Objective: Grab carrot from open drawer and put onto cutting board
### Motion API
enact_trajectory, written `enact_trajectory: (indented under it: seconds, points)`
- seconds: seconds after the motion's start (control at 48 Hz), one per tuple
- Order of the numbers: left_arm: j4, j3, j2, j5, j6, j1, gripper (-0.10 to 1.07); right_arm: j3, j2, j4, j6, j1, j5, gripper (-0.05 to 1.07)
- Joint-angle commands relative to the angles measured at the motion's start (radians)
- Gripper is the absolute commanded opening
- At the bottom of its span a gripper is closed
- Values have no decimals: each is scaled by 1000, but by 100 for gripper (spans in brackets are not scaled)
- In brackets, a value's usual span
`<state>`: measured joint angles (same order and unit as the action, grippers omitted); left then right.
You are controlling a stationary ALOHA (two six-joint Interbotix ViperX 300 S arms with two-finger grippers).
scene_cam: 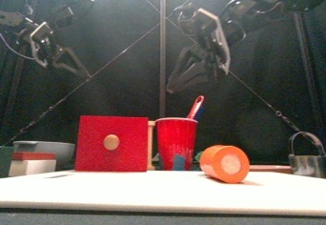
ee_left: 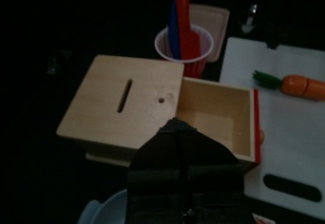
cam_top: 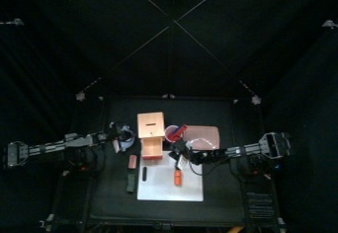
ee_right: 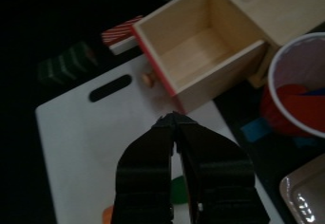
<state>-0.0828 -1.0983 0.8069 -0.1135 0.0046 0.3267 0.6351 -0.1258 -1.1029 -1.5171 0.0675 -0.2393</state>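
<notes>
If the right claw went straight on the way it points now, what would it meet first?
Probably the red front panel of the open light wooden drawer, just ahead of the right claw; depth is unclear.

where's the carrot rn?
Left wrist view: the carrot lies on the white cutting board, outside the open drawer beside it. In the front view it sits just right of the red cup.

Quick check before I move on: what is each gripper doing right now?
Left gripper: jaws together, nothing between them, above the open drawer.
Right gripper: jaws together, empty, above the cutting board.
</notes>
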Motion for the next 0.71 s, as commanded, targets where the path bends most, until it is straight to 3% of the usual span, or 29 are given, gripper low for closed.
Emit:
enact_trajectory:
  seconds: [0.0, 0.688]
  points:
    - [-3, 26, 6, 15, -2, 2, 1, 9, -66, -5, -3, 0, 9, 34]
    - [-11, 11, 3, 32, 0, 37, 1, 44, -81, 8, -2, -3, 9, 34]
